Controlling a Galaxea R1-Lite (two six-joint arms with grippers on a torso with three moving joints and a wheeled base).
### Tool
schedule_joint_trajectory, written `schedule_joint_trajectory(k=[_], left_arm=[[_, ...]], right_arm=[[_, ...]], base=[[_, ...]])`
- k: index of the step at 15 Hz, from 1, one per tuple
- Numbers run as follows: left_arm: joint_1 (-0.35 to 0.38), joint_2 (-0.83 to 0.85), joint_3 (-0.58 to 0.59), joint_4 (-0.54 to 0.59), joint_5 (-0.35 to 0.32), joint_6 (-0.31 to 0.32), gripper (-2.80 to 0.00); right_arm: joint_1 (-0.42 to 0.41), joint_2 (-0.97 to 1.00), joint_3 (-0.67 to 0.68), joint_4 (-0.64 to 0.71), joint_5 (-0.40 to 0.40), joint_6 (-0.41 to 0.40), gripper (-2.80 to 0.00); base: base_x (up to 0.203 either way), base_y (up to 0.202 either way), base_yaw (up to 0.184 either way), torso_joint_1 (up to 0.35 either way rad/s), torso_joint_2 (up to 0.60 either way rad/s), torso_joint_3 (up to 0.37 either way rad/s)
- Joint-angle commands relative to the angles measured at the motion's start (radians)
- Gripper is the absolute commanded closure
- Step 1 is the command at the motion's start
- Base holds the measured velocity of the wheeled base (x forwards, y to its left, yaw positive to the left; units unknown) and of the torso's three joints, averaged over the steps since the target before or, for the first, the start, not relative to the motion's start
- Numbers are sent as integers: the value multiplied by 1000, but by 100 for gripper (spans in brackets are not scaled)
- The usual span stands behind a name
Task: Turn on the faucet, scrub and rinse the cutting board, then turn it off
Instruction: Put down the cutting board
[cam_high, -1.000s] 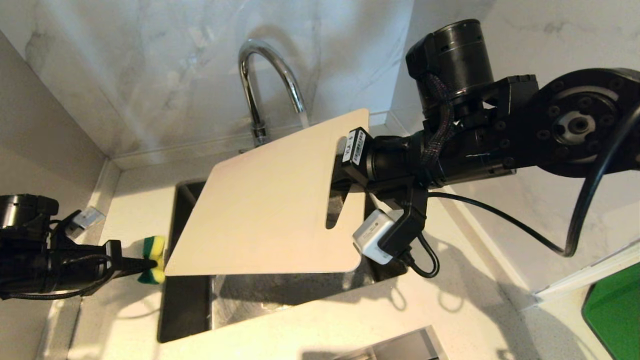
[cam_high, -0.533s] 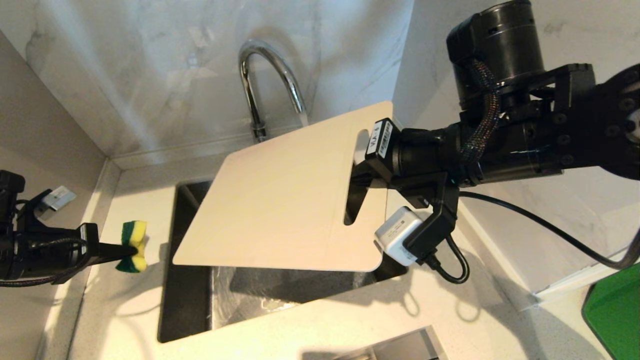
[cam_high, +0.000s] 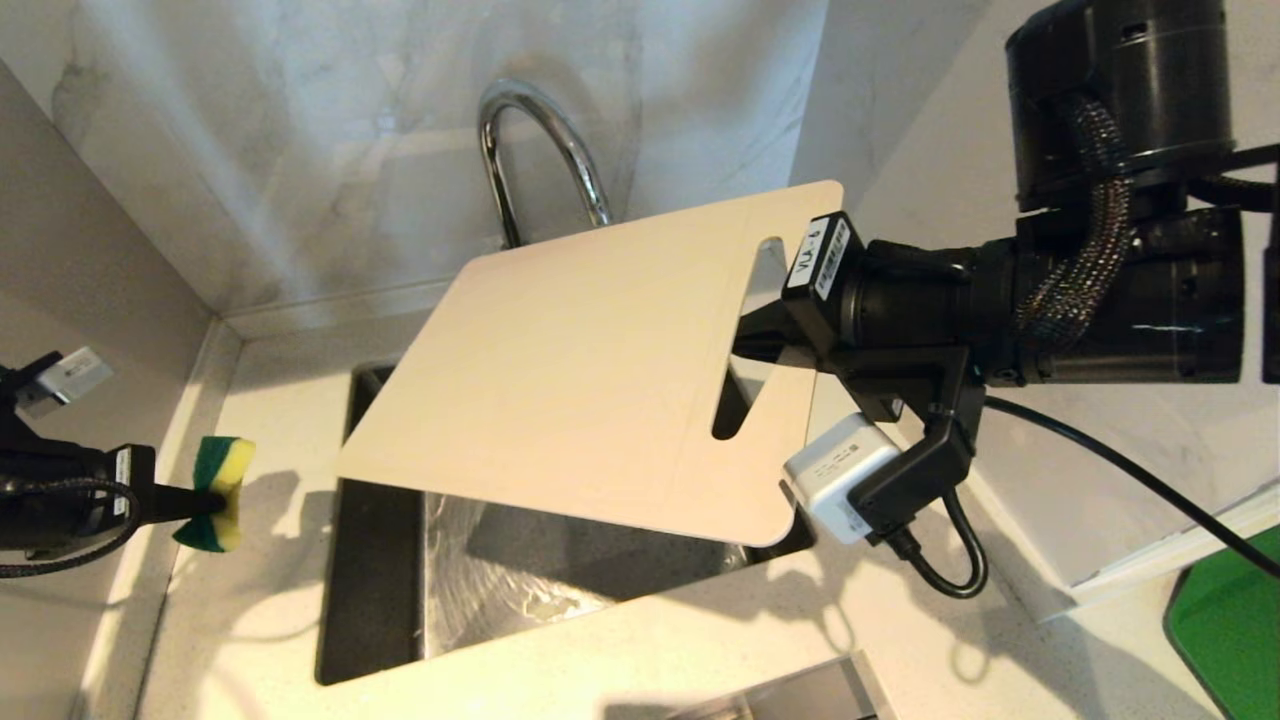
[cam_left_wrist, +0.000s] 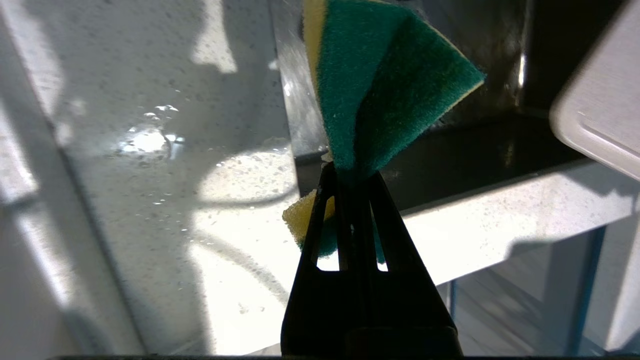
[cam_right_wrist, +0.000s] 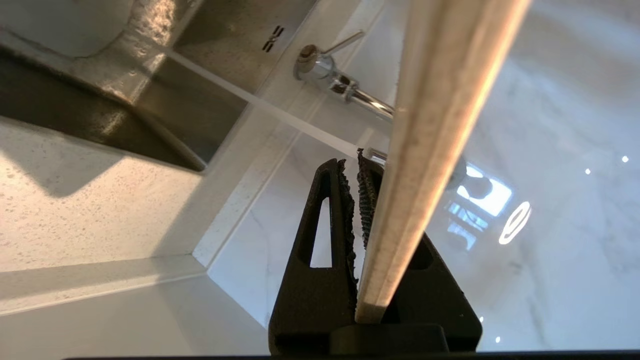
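My right gripper (cam_high: 755, 345) is shut on the handle-slot end of the pale cutting board (cam_high: 590, 370) and holds it tilted in the air above the sink (cam_high: 370, 590). In the right wrist view the cutting board (cam_right_wrist: 435, 150) shows edge-on between the right gripper (cam_right_wrist: 354, 165) pads. The chrome faucet (cam_high: 530, 130) arches behind the board, its spout hidden. In the right wrist view water streams from the faucet (cam_right_wrist: 340, 82) into the basin. My left gripper (cam_high: 185, 500), left of the sink, is shut on a green-and-yellow sponge (cam_high: 220, 480). From the left wrist, the left gripper (cam_left_wrist: 352, 175) pinches the sponge (cam_left_wrist: 380, 85).
A speckled white countertop (cam_high: 260, 620) surrounds the sink, with marble walls behind and on both sides. A green object (cam_high: 1225, 620) sits at the far right edge. A corner of the board (cam_left_wrist: 600, 115) shows in the left wrist view.
The right arm has lifted the board up and to the right, off the water stream. The left gripper has drawn back to the left with the sponge, away from the board.
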Motion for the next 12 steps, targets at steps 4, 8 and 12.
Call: schedule_joint_trajectory(k=[4,8,12], left_arm=[[-103,-67,-22,24,179,31,0],[-127,-98,-17,54,280,79,0],[-120,-127,6,72,286,86,0]], right_arm=[[0,-122,71,2,-57,51,0],[0,-199,145,0,-111,124,0],[0,-274,221,-9,-172,170,0]], base=[[0,0,0,0,0,0],[0,0,0,0,0,0],[0,0,0,0,0,0]])
